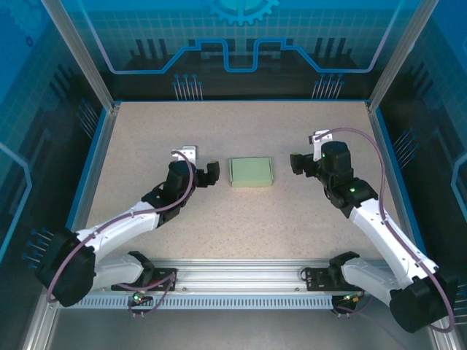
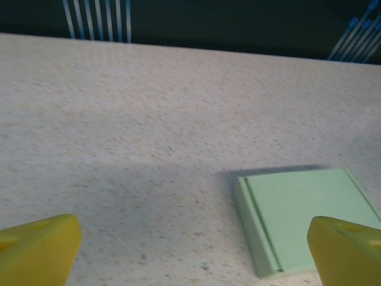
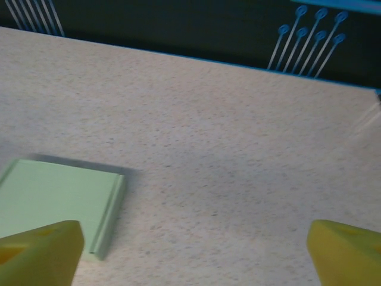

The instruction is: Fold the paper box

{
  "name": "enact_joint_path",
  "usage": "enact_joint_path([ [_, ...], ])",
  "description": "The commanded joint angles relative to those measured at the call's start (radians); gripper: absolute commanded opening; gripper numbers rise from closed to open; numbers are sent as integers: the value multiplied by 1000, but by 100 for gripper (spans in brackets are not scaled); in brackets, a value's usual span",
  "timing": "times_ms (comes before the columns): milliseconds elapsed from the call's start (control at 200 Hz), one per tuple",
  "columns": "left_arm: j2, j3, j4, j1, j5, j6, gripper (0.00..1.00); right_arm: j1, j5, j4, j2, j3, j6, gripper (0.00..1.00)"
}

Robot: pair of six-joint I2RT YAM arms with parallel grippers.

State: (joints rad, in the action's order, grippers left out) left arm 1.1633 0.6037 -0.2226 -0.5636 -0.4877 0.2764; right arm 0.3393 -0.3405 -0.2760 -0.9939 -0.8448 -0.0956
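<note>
One paper box (image 1: 251, 173), two claws spread wide, left claw (image 2: 191, 250), right claw (image 3: 191, 253)

A speckled beige table (image 1: 241, 219) is spreading wide under the lights here. Behind it a dark wall (image 1: 241, 44) is showing bright blue circuit lines and a gear, and a slotted metal rail (image 1: 241, 281) is lying across the near edge.

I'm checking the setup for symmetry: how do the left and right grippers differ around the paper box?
The left gripper sits left of the paper box, the right gripper right of it. The left gripper is closer to the box; the right gripper leaves a wider gap. Both are open and touch nothing.
</note>
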Motion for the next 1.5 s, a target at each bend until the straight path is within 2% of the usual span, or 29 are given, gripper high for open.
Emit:
enact_joint_path([
  [0, -46, -60, -105, 30, -121, -82, 99, -9, -94, 6, 21, 40, 19, 100],
  [195, -88, -136, -189, 79, -190, -152, 99, -37, -98, 65, 34, 128, 28, 100],
  [395, -26, -136, -255, 167, -194, -221, 99, -54, -87, 198, 38, 249, 53, 100],
  [525, 69, -150, -369, 228, -113, -293, 99, -72, -95, 293, 35, 320, 90, 100],
  [655, 177, -134, -467, 260, -82, -360, 99, -92, -96, 421, 21, 393, 113, 100],
  [700, 181, -112, -419, 266, -66, -349, 99, -97, -87, 474, -1, 418, 124, 100],
  [830, 190, -99, -416, 288, -23, -354, 99, -109, -87, 540, -118, 417, 137, 100],
  [1021, 120, -160, -415, 320, 15, -331, 99, -125, -61, 631, -284, 383, 144, 100],
  [1136, 110, -185, -404, 341, 35, -322, 99, -137, -31, 662, -316, 368, 148, 100],
  [1266, 173, -197, -456, 372, 64, -319, 99, -161, 11, 728, -340, 369, 145, 100],
  [1346, 245, -204, -541, 402, 118, -339, 99, -174, 27, 775, -356, 372, 151, 100],
  [1446, 254, -192, -523, 419, 180, -350, 99, -185, 44, 835, -366, 387, 168, 100],
  [1496, 281, -213, -599, 430, 213, -362, 99, -194, 59, 835, -362, 389, 164, 100],
])
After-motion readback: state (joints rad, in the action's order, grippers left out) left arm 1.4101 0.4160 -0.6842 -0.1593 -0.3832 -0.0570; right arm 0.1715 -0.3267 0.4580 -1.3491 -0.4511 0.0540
